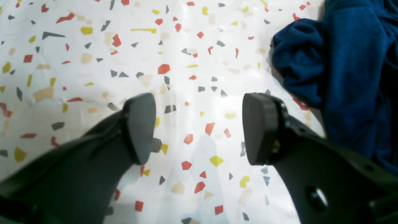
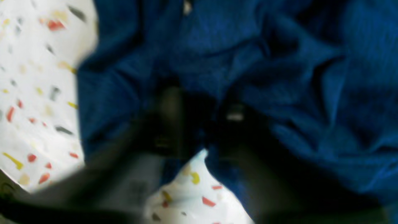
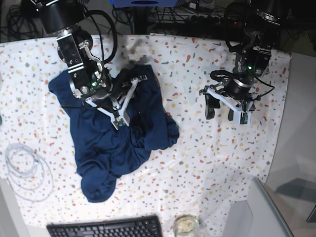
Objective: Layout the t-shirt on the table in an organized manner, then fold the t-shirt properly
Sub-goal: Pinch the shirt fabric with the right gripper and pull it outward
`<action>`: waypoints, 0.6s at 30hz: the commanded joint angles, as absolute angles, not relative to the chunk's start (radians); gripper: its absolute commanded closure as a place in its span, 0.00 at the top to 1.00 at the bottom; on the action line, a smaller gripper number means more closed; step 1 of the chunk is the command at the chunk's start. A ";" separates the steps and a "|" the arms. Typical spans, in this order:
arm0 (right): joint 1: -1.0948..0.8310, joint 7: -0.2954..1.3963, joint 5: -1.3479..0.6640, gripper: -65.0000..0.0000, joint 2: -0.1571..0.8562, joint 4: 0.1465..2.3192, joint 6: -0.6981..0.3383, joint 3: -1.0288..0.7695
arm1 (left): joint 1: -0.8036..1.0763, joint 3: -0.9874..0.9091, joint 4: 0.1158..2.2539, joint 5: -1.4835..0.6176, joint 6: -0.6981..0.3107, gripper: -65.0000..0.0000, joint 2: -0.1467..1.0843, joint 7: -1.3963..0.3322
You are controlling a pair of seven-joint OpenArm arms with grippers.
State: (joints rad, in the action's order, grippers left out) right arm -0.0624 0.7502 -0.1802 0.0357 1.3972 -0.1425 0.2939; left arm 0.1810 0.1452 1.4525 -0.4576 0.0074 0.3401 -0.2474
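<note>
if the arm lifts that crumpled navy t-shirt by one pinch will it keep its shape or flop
Probably flop: the dark navy fabric t-shirt lies in soft bunched folds. The right gripper, closing on it, would likely raise one hanging bunch. It probably drags rather than slides on the speckled white table.

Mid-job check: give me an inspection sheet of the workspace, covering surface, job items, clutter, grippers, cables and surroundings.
Surface: table under a white speckled cloth.
Job's things: t-shirt, navy, crumpled in a heap, not laid out.
Clutter: black keyboard and small glass jar at the near edge.
Grippers: right gripper closing on the t-shirt's upper part; left gripper open above bare cloth, beside the shirt.
Cables: white coiled cable on the table; dark cables behind it.
Surroundings: grey chair back at the near corner.
</note>
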 commanded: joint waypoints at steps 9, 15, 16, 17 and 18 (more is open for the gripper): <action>-0.285 0.805 -0.194 0.00 0.194 1.690 -0.147 0.289 | 0.176 0.145 1.468 -0.460 0.005 0.64 0.355 -0.223; -0.352 0.883 -0.194 0.00 0.216 1.785 -0.143 0.176 | 0.177 0.136 1.468 -0.460 0.005 0.64 0.355 -0.223; -0.369 0.895 -0.196 0.00 0.216 1.817 -0.143 0.143 | 0.179 0.134 1.468 -0.460 0.005 0.64 0.357 -0.223; -0.387 0.903 -0.196 0.00 0.216 1.862 -0.143 0.111 | 0.179 0.134 1.468 -0.460 0.005 0.64 0.363 -0.223; -0.406 0.909 -0.197 0.00 0.214 1.908 -0.143 0.087 | 0.180 0.134 1.468 -0.460 0.005 0.64 0.377 -0.223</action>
State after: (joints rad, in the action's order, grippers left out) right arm -0.4099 0.9257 -0.1848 0.2157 1.8843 -0.1383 0.0849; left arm 0.1864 0.1410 1.4525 -0.4572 0.0071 0.3576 -0.2478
